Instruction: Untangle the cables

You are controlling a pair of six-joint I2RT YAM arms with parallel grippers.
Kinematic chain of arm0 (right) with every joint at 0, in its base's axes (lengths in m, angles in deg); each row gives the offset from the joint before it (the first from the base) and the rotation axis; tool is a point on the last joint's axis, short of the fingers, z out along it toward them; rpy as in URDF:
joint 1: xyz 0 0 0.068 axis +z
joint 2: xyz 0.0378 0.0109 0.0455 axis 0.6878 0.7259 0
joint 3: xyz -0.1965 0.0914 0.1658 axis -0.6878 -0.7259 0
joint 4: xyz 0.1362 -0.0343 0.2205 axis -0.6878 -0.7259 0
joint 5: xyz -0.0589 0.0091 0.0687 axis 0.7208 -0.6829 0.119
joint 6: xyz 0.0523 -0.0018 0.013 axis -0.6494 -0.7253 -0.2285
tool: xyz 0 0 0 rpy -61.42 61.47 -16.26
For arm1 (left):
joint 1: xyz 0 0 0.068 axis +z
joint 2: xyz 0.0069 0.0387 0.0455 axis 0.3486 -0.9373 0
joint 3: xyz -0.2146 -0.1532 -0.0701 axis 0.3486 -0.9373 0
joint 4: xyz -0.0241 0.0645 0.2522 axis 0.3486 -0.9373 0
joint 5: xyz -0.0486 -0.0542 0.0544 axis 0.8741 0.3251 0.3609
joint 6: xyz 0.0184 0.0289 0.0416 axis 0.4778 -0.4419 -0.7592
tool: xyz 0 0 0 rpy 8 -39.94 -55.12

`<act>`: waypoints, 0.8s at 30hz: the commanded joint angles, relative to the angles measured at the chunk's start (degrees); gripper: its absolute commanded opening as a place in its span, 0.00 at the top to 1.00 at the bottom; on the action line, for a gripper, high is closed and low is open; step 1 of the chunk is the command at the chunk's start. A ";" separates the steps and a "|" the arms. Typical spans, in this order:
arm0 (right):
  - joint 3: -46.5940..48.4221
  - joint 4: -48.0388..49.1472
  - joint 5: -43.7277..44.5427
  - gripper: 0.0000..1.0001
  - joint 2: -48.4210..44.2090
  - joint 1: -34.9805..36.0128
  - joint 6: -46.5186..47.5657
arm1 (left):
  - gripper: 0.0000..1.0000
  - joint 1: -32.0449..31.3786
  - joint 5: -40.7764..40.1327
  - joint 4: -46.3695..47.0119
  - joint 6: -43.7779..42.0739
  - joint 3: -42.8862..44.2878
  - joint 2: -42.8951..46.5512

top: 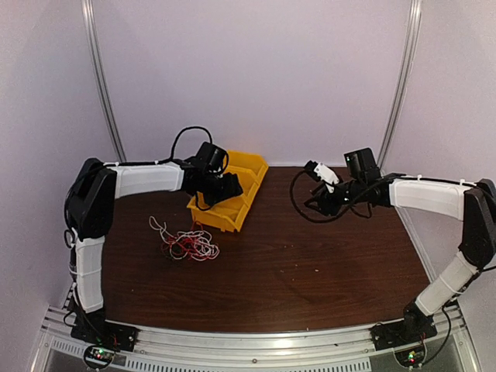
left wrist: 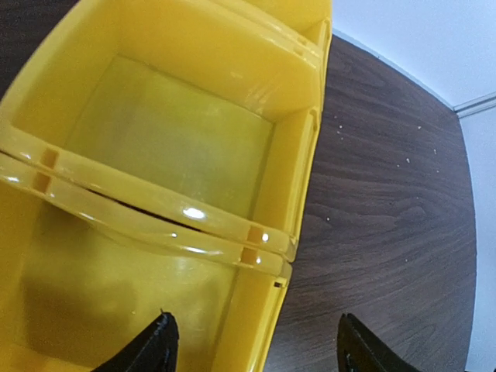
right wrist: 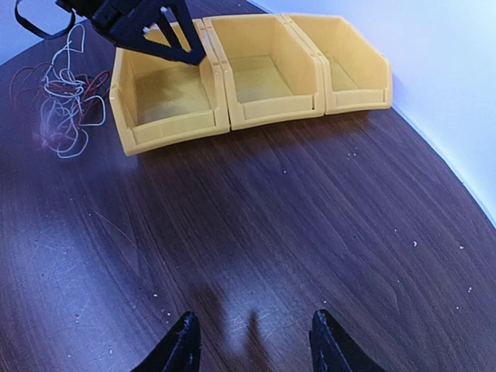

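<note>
The cables [top: 187, 245] lie in a loose tangle of white, red and dark strands on the dark wooden table, left of centre; in the right wrist view the cables [right wrist: 66, 101] show at the top left. My left gripper [top: 229, 189] hovers open over the nearest of the yellow bins, away from the tangle. Through the left wrist camera my left gripper [left wrist: 256, 349] straddles that bin's right wall with nothing held. My right gripper [top: 316, 204] hangs open above bare table at the right; seen from its own wrist, my right gripper [right wrist: 253, 325] is empty.
Three yellow bins [right wrist: 267, 74] stand in a row at the back of the table, all looking empty, and the same yellow bins [top: 249, 167] show partly under the left arm. The left arm's fingers [right wrist: 167, 43] reach over the leftmost bin. White walls enclose the table.
</note>
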 commanded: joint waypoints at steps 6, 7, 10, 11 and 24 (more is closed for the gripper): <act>-1.34 1.43 -6.98 0.50 1.24 0.27 0.93 | 0.29 -0.66 -11.40 7.12 21.32 1.33 -4.34; -1.40 1.33 -7.53 0.50 1.29 0.27 1.02 | 0.30 -0.66 -12.54 7.15 21.50 2.32 -5.11; -1.17 0.66 -8.41 0.50 1.49 0.24 1.53 | 0.30 -0.58 -13.48 7.16 20.84 5.87 -7.84; -1.17 0.58 -8.40 0.50 1.42 0.27 1.62 | 0.30 -0.57 -13.64 6.87 20.59 7.31 -8.95; -1.50 0.30 -9.43 0.50 1.28 0.18 2.18 | 0.52 -0.22 -15.28 -1.77 17.82 20.83 -18.87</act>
